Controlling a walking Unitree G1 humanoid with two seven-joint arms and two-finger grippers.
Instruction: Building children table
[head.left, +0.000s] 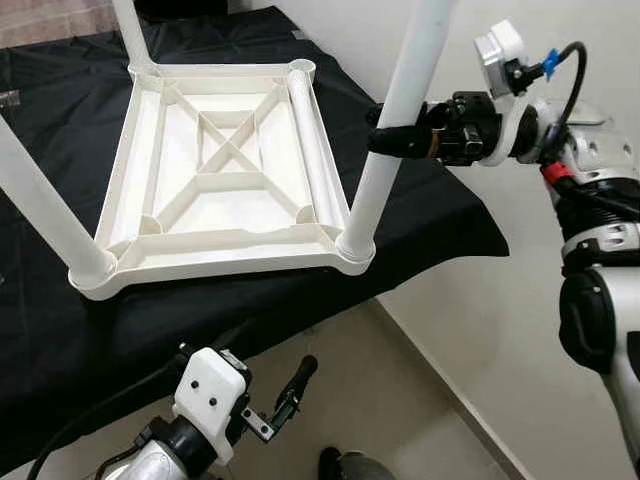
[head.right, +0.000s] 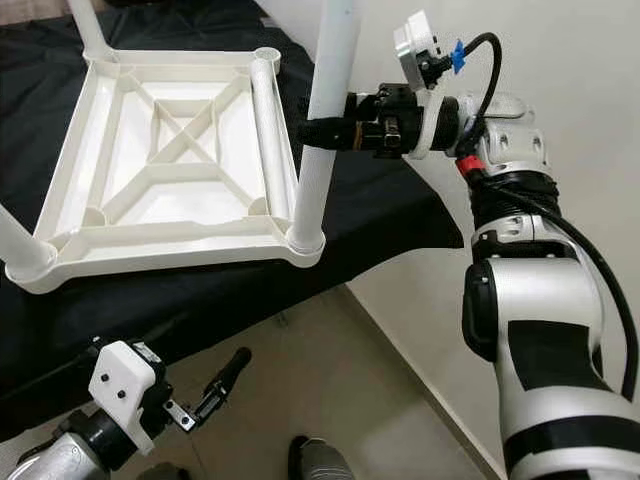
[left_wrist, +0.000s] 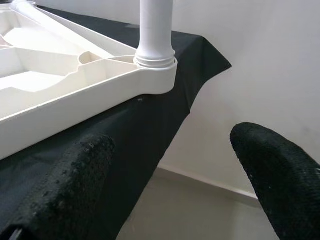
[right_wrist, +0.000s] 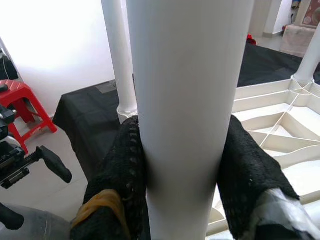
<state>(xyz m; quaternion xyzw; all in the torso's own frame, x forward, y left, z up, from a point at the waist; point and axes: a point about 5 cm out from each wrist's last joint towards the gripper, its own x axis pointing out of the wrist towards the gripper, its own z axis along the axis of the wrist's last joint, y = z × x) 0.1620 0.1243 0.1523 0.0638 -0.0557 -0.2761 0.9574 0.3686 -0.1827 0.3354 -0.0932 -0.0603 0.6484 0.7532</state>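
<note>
The white tabletop (head.left: 225, 170) lies upside down on the counter (head.left: 60, 330), which has a black cloth over it, and its ribbed underside faces up. Legs stand upright in its corner sockets: one at 5 o'clock of the tabletop, one at 7 o'clock (head.left: 45, 205), one at 11 o'clock (head.left: 130, 35). A loose leg (head.left: 310, 150) lies along the inner edge at 3 o'clock. The right gripper (head.left: 385, 135) comes in from 3 o'clock, and its jaws are clenched around the 5 o'clock leg (head.left: 400, 110) at about the middle of its height, one finger (right_wrist: 117, 170) on each side, touching the tube. The left gripper (head.left: 285, 395) hangs low at 6 o'clock, just off the edge of the counter and apart from the tabletop; its jaws are released, with nothing between them.
</note>
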